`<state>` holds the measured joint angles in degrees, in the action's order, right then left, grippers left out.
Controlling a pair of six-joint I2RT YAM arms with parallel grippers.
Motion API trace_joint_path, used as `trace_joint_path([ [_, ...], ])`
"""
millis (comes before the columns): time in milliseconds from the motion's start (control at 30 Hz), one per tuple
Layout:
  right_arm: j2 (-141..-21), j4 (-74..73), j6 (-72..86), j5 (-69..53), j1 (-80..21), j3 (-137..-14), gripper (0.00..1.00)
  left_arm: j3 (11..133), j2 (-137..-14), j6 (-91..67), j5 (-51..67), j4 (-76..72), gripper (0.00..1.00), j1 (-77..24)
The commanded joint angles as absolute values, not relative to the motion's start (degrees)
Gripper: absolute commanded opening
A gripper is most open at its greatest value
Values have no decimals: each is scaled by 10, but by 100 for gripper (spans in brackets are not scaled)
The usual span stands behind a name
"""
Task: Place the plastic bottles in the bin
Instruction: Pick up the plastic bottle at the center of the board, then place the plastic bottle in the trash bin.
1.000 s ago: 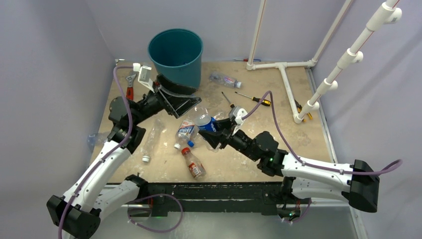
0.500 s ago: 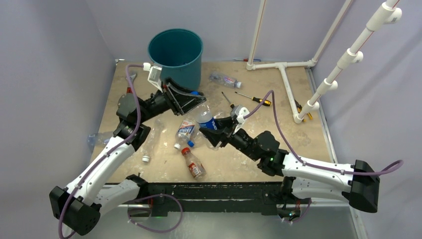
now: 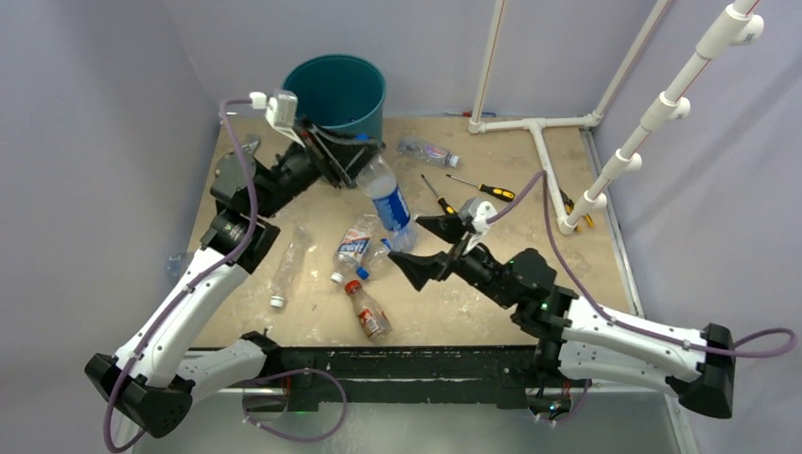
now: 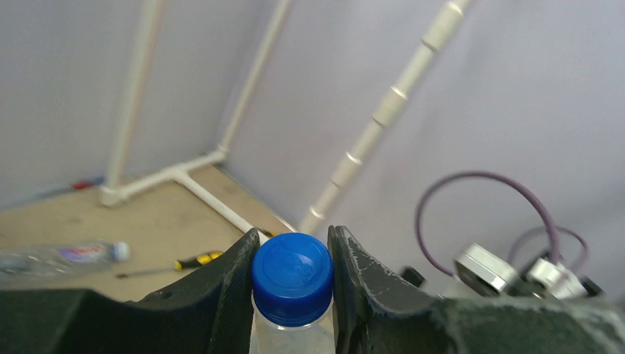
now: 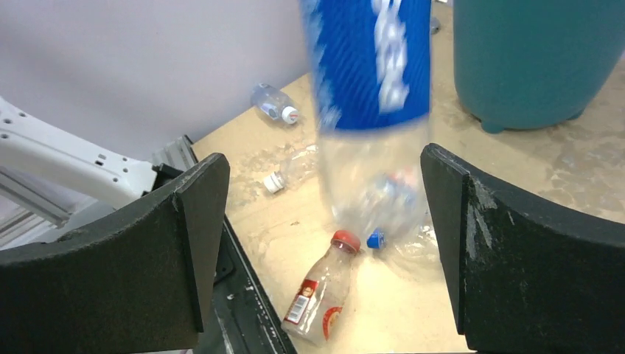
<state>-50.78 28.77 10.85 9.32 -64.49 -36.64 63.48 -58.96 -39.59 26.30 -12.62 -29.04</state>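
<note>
One bottle (image 3: 387, 197) is hanging beside the bin (image 3: 371, 121), left fingers (image 4: 227, 295) clamping its neck. Right fingers (image 5: 171, 243) are standing wide apart, empty. At least five other bottles (image 3: 355, 248) are lying on the surface (image 3: 530, 218), awaiting collection.

No readable text anywhere. The bottle (image 3: 389, 201) just in front of the bin (image 3: 371, 106) has a blue label with white lettering, too blurred. The red-label bottle (image 3: 368, 316), further out from the bin: print too small.
</note>
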Motion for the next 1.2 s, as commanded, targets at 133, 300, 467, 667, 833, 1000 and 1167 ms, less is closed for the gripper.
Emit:
trace_joint_path([
  [133, -350, 150, 154, 118, -646, -334, 99, 769, -674, -162, -163, -208, 0, -289],
  [300, -314, 146, 190, 113, -646, -285, 99, 898, -801, -93, -197, -241, 0, -258],
  [467, -329, 145, 194, 133, -646, -277, 99, 1016, -912, -60, -164, -255, 0, -238],
  [667, -318, 163, 204, 138, -645, -254, 99, 1113, -1027, -50, -153, -219, 0, -208],
  [833, -301, 147, 198, 146, -646, -248, 99, 1118, -1085, -68, -134, -216, 0, -188],
  [1000, -287, 143, 203, 152, -645, -241, 99, 1109, -1122, -72, -82, -199, 0, -187],
  [1167, -280, 138, 203, 157, -645, -241, 99, 1057, -1144, -95, -54, -223, 0, -187],
])
